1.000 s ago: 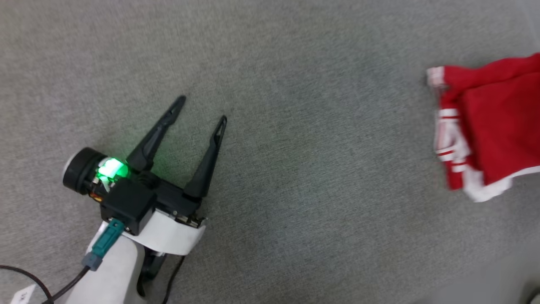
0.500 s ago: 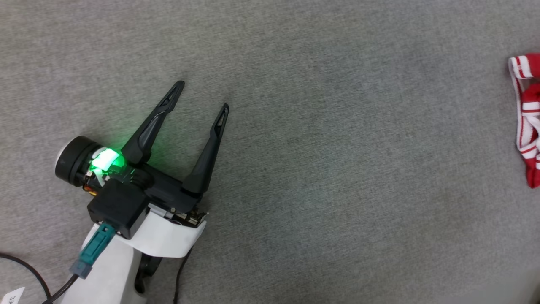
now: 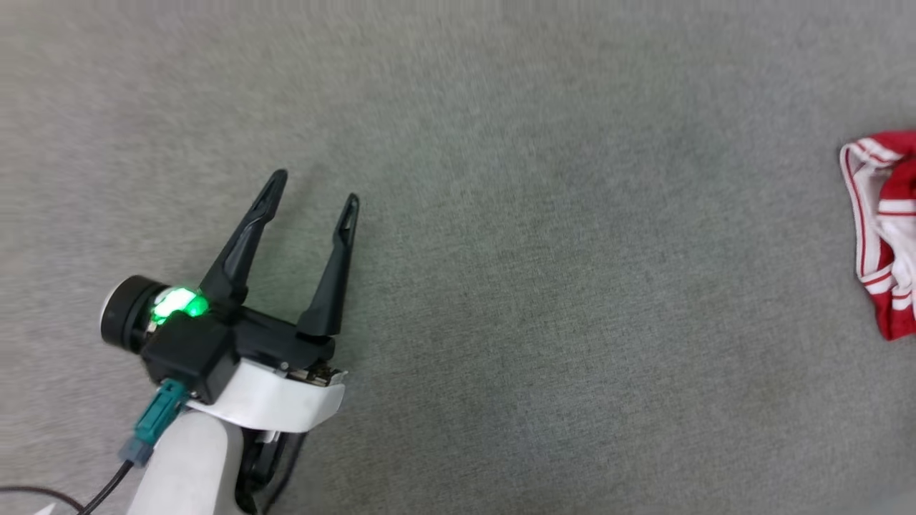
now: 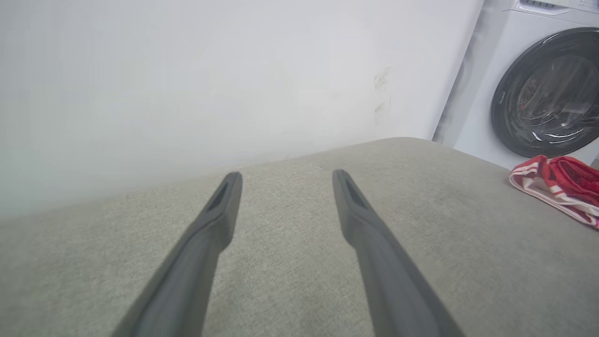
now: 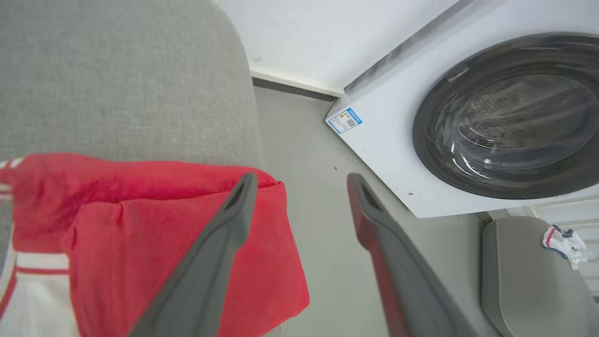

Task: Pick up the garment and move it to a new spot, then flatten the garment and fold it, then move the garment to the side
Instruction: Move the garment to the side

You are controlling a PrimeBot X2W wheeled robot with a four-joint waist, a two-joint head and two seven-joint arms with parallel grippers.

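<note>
1 garment (image 3: 879, 239), L gripper (image 3: 315, 188), R gripper (image 5: 299, 180)

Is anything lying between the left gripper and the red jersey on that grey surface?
Nothing visible does. In the head view, bare grey surface stretches from the open left gripper to the garment at the right edge.

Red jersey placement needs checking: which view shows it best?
Right wrist view: the red jersey lies close and large, folded, at the grey surface's edge. The head view catches its striped trim at the right border; the left wrist view shows it small, far right.
</note>
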